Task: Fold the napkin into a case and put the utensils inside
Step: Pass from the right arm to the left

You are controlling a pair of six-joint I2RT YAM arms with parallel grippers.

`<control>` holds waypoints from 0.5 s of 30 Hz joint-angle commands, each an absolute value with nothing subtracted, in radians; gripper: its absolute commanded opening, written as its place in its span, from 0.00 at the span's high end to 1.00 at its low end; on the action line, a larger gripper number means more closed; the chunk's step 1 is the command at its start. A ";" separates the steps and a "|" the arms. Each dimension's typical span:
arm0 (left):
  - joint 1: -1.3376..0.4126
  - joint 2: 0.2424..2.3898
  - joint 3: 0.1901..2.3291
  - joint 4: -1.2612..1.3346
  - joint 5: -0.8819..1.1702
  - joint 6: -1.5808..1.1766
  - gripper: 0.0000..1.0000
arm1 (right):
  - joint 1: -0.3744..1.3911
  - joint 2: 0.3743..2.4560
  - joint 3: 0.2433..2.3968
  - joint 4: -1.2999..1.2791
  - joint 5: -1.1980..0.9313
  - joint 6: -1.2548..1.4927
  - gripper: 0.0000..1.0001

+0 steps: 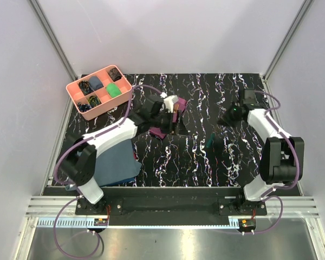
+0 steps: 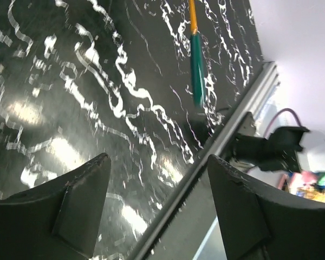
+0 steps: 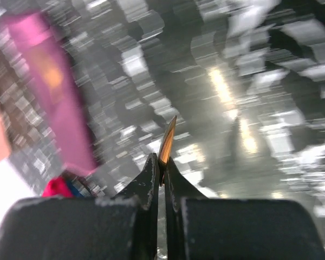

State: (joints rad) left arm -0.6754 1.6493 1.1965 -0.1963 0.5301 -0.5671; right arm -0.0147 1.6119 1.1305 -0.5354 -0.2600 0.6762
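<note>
We list: right pincer (image 3: pixel 161 160), clamped on one golden-orange utensil (image 3: pixel 166 138), presumably for carrying to the case (image 3: pixel 65 108) at its 10 o'clock; left pincer (image 2: pixel 158 162), wide apart, empty.

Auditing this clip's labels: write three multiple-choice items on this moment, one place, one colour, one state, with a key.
1. Where does the pink tray stand?
A. far-left corner of the table
B. near-right corner
C. centre
2. What colour is the folded case?
A. yellow
B. plum-purple
C. white
3. The right pincer is:
A. wide open
B. out of view
C. shut on a utensil
Key: 1 A, the top view shows it far left; 2 B, the cloth is purple; 3 C, it pinches a golden-orange sliver.
</note>
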 commanded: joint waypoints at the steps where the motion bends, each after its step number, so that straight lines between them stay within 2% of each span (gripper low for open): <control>1: -0.722 1.710 1.307 -0.181 0.465 -0.512 0.25 | 0.127 1.537 1.204 -0.502 -0.198 0.807 1.00; 10: -0.742 1.816 1.322 -0.054 0.601 -0.623 0.25 | 0.229 1.535 1.270 -0.483 -0.202 0.834 1.00; 14: -0.741 1.855 1.296 0.023 0.678 -0.698 0.36 | 0.248 1.539 1.282 -0.469 -0.222 0.841 1.00; 15: -0.739 1.856 1.286 0.078 0.692 -0.715 0.47 | 0.253 1.542 1.288 -0.468 -0.227 0.839 0.99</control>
